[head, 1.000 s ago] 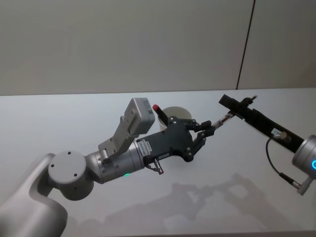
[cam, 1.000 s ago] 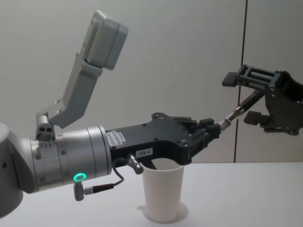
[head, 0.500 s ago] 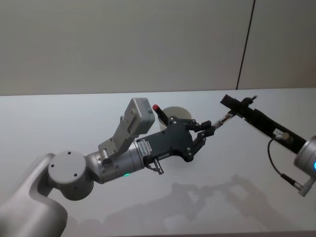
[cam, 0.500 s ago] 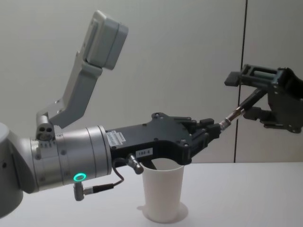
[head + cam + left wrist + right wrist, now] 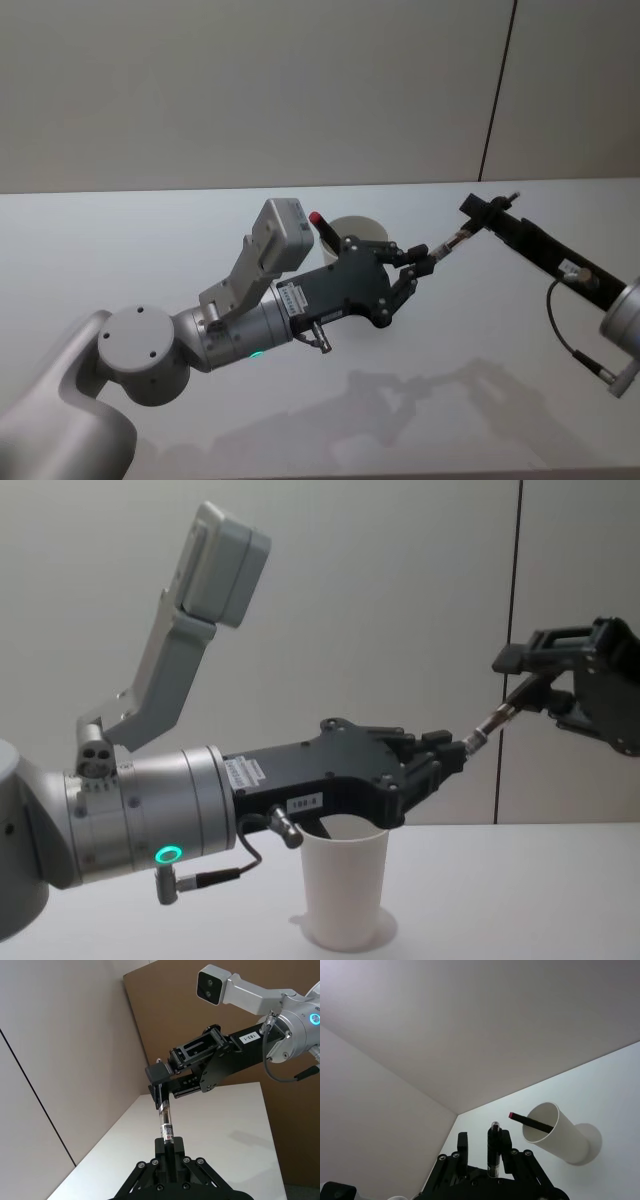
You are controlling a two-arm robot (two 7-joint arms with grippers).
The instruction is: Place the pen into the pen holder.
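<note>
Overall, a matte white table [image 5: 120,250] stands against plain grey wall panels split by a dark vertical seam, with brown board visible in the left wrist view. Near its middle stands a smooth, tapered white paper cup [image 5: 344,885] holding a dark, red-tipped stick [image 5: 530,1121]. Above it the left end effector [image 5: 421,262] pinches one end of the slim, dark, label-banded pen [image 5: 166,1125]; the right end effector [image 5: 530,690] is closing on the other end, its link bearing a white tag, unreadable.
</note>
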